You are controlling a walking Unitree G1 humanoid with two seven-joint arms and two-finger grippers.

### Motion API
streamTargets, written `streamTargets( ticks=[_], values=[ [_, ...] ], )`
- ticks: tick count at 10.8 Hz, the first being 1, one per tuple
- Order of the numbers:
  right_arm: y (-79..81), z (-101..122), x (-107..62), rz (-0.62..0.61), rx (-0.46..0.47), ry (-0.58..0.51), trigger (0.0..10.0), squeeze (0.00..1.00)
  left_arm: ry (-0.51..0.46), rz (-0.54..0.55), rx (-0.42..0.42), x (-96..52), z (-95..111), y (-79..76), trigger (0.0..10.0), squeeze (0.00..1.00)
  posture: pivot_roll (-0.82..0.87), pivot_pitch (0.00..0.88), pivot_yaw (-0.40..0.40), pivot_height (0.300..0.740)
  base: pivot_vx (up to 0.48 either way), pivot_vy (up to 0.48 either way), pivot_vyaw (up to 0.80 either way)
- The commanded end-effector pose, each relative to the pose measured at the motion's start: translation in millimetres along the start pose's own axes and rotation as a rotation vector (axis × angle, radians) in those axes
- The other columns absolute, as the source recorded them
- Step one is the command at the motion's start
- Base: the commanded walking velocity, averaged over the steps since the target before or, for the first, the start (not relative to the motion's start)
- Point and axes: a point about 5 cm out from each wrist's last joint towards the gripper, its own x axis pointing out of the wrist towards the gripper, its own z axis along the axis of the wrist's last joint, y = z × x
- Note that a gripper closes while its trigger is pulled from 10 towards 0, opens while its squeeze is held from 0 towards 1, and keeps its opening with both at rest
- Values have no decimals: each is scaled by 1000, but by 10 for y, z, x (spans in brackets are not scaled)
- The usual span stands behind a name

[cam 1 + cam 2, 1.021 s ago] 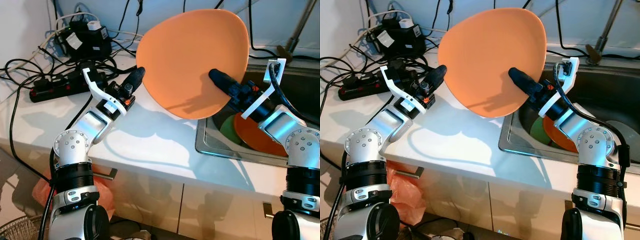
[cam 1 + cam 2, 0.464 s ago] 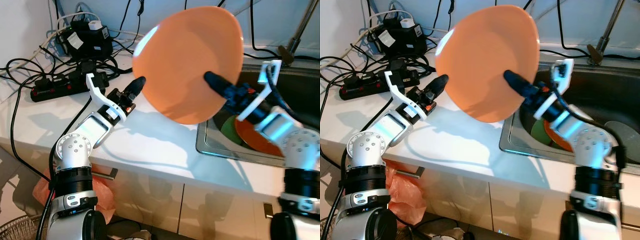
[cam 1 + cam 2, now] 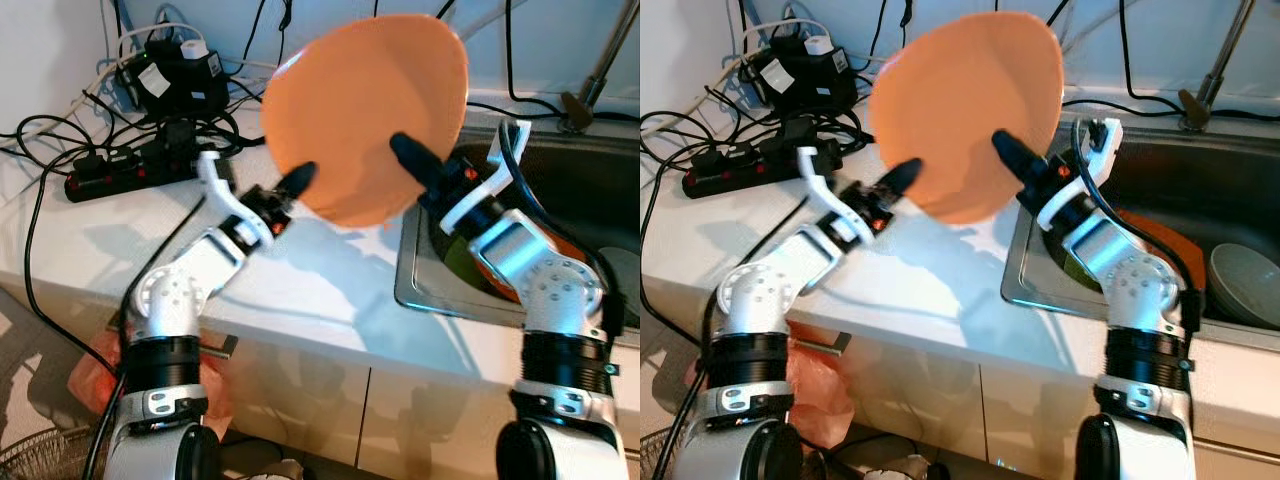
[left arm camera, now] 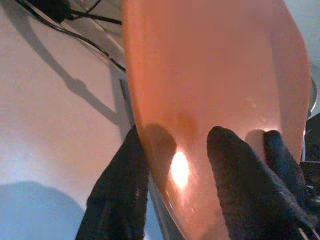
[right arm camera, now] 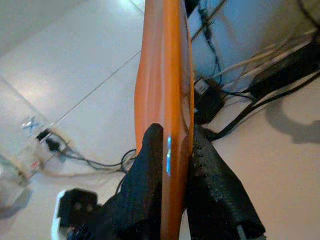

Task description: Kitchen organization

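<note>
Plate [image 3: 365, 115] edge pinched by right end effector above countertop [image 3: 300, 290].

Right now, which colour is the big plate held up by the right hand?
Plain orange plate; the left eye view shows it best.

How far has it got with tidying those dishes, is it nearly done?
Partly, it seems. In hand: the big orange plate, tilted up above the white counter, pinched at its rim by the right gripper. Left: another orange plate, something green and a grey bowl sit in the sink. Nothing visibly put away yet.
</note>
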Motion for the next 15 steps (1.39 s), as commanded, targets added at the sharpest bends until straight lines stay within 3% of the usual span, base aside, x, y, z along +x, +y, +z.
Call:
streamTargets(
  ticks=[1, 3, 5, 9, 10, 11, 13, 14, 15],
  values=[
    [-181, 100, -8, -187, -21, -93, 0, 0, 11, -65, 99, 17, 18, -158, 10000, 1000, 133, 25, 119, 740, 0, 0, 0],
    [-315, 211, -54, -310, -49, -177, 0, 0, 22, -53, 134, 15, -29, -158, 10000, 1000, 133, 27, 120, 740, 0, 0, 0],
    [-477, 380, -152, -469, -142, -279, 0, 0, 26, -45, 186, 29, -75, -182, 10000, 1000, 131, 31, 120, 740, 0, 0, 0],
    [-704, 578, -357, -698, -280, -372, 0, 0, 14, -28, 207, 20, -67, -171, 10000, 1000, 137, 29, 124, 740, 0, 0, 0],
    [-859, 585, -487, -840, -347, -343, 0, 0, 7, -8, 217, 21, -60, -150, 10000, 1000, 135, 28, 127, 740, 0, 0, 0],
    [-1023, 493, -592, -974, -402, -239, 0, 0, -12, 38, 237, 27, -43, -97, 10000, 1000, 136, 27, 126, 740, 0, 0, 0],
    [-1133, 365, -634, -1032, -410, -158, 0, 0, -34, 81, 242, 32, -36, -50, 10000, 1000, 137, 28, 127, 740, 0, 0, 0],
    [-1152, 320, -617, -1028, -419, -141, 627, 0, -24, 105, 240, 25, -76, -22, 10000, 1000, 137, 30, 129, 740, 0, 0, 0],
    [-1200, 248, -614, -1041, -398, -119, 0, 0, 2, 146, 257, -1, -161, 36, 10000, 1000, 143, 31, 133, 740, 0, 0, 0]
  ],
)
